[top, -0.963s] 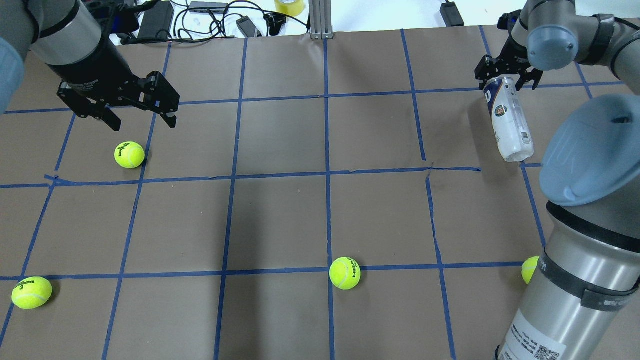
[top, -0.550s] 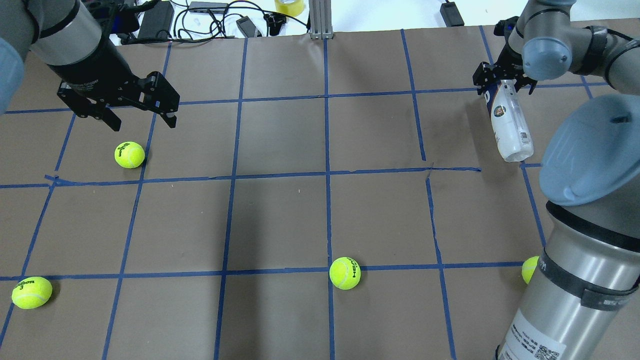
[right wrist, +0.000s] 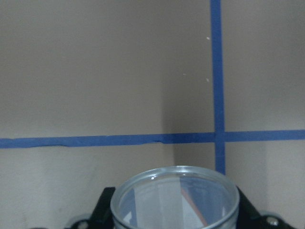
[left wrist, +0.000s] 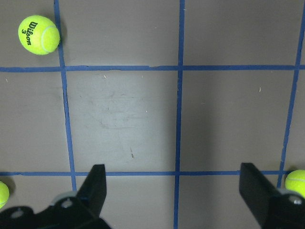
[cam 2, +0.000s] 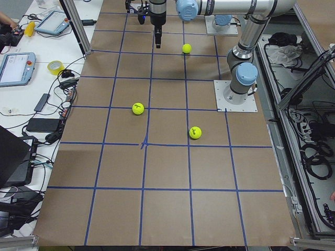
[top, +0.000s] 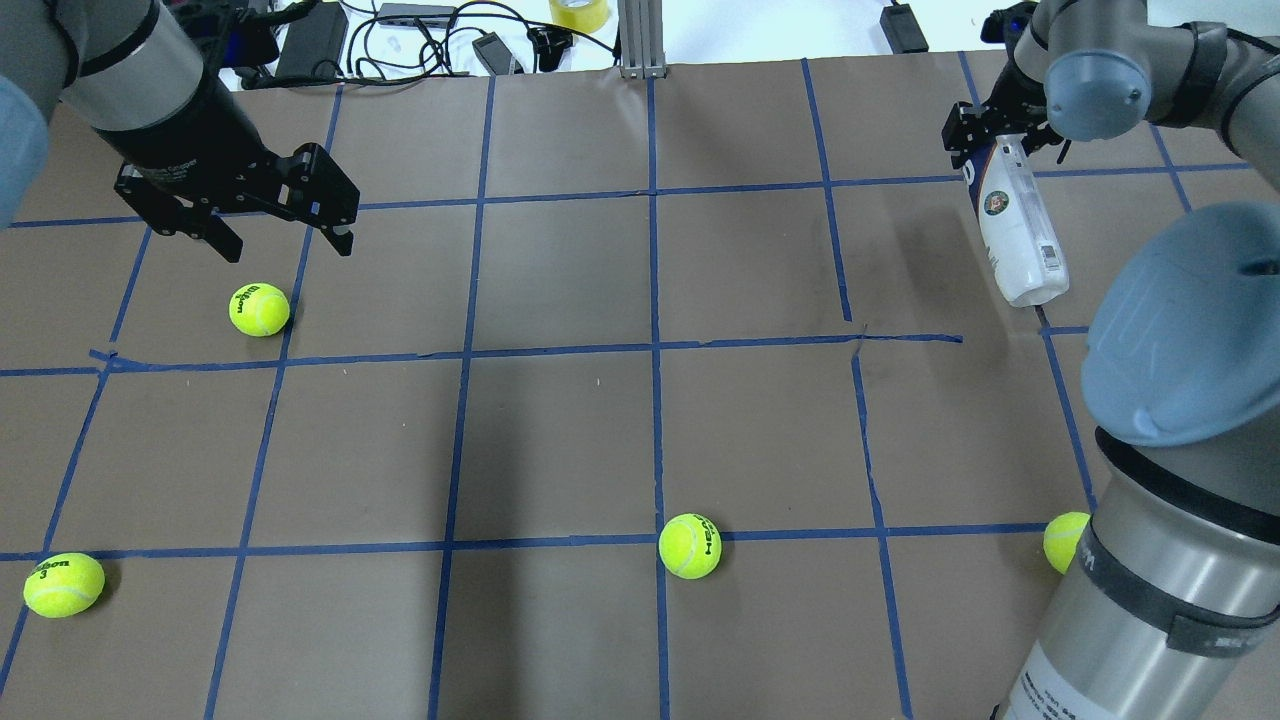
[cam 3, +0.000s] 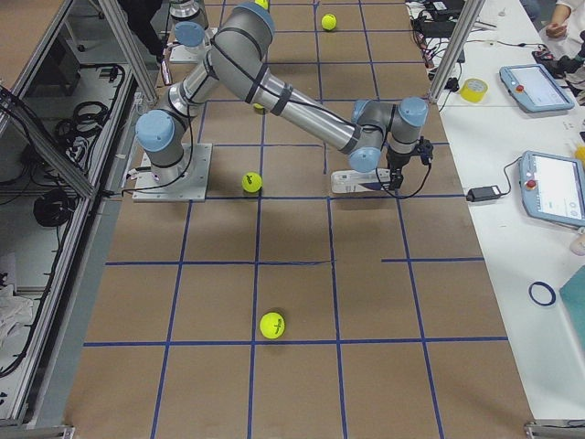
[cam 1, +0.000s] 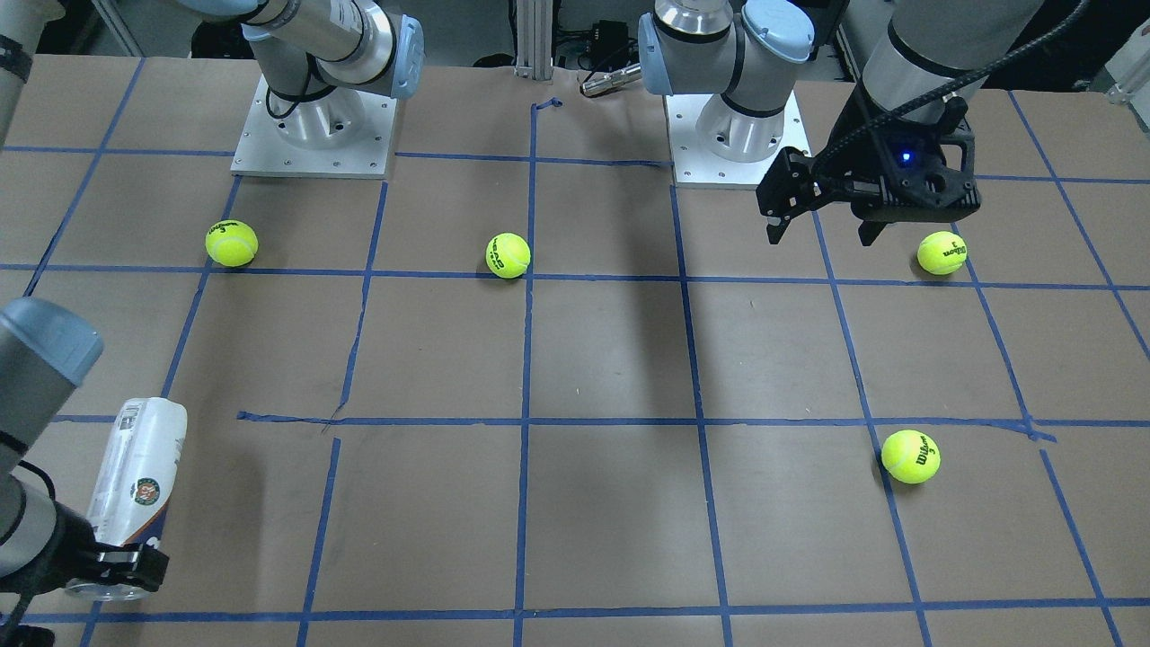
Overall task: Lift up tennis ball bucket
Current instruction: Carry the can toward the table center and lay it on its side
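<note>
Tennis ball bucket [top: 1015, 235] higher; four balls [top: 260, 310].

Four yellow-green balls sit well apart on the brown, blue-taped surface [top: 560, 440]: upper-left ball [top: 259, 309], lower-left ball [top: 63, 585], lower-centre ball [top: 690, 546], lower-right ball [top: 1062, 540]; a black adapter [top: 312, 42] and a yellow tape roll [top: 580, 12] lie at the top edge

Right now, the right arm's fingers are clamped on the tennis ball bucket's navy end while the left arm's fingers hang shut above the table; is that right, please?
Not quite: the left arm's fingers are open, not shut; the left wrist view shows them spread wide with only table between. The right arm's fingers are indeed clamped on the navy end of the tennis ball bucket.
</note>
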Tool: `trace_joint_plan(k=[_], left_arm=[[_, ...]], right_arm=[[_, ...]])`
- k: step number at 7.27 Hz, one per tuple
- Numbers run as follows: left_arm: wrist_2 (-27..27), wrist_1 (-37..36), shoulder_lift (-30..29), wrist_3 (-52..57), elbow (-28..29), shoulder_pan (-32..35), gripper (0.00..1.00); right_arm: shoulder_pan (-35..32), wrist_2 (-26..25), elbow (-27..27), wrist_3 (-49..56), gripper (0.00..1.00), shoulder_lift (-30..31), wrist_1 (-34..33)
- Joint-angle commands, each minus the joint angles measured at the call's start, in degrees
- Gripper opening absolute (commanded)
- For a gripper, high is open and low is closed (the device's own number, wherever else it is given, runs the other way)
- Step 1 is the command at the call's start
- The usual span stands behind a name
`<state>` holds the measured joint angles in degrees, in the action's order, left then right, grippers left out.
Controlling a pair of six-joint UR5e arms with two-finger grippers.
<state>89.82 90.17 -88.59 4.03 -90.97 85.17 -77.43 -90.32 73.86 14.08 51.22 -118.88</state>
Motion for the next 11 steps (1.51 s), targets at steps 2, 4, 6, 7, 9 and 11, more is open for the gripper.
trace_joint_plan(k=[2,4,6,7,9,11], left_arm=[[0.00,0.00,0.00,0.19,-0.09,0.00,1.00],[0.00,0.00,0.00,0.19,0.00,0.00,1.00],[0.00,-0.87,0.00,0.10,0.26,-0.26,1.00],[0.00,-1.14,-0.09,0.01,0.09,-0.27,1.00],[0.00,-1.23,0.00,-0.08,0.18,-0.27,1.00],[0.26,-1.23,0.52,0.36,1.32,-2.10,1.00]], right_arm=[[-16.29,0.15,3.13,7.42,0.39,6.07,-0.04],[-29.65,-0.56,3.31,13.66,0.34,5.74,-1.09],[-34.09,0.15,3.74,27.65,0.32,5.21,-2.84],[-34.80,0.32,3.92,38.63,0.31,3.99,-6.59],[-39.70,1.37,4.63,41.20,0.32,1.18,-8.12],[-42.53,1.64,4.89,40.33,0.33,0.64,-8.04]])
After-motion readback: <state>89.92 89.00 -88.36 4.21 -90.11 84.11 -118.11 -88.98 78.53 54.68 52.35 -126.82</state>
